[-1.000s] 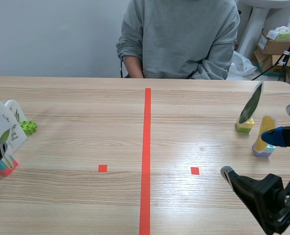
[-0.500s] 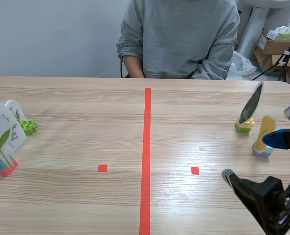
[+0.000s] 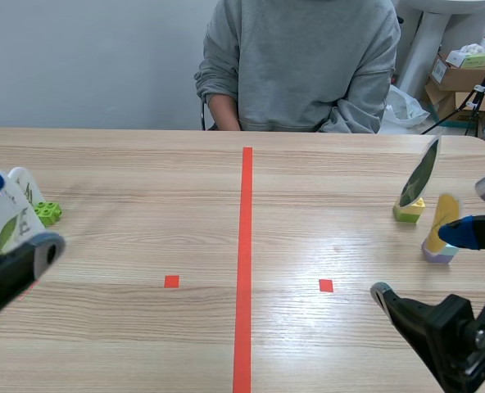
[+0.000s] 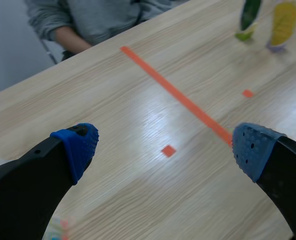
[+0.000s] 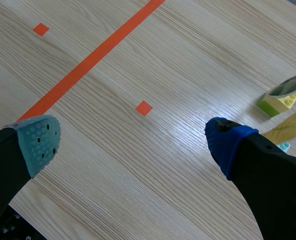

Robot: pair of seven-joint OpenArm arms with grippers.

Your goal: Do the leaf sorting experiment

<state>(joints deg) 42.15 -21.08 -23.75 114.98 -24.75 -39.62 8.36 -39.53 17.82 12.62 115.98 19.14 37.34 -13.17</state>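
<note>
left gripper (image 4: 166, 147) and right gripper (image 5: 132, 142) are held wide, empty; leaf cards (image 3: 420, 176) are seen untouched at the sides, sorting seemingly unstarted.

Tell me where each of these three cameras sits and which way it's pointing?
Scene view: sits between the arms, facing across the table toward the seated person; the left arm and right arm show low at its sides.
Left wrist view: rides the left arm, looking forward and down past its open fingers toward the tape line.
Right wrist view: rides the right arm, looking down past its open fingers at the table.
Shared: all three show the tape line and the green leaf card.
</note>
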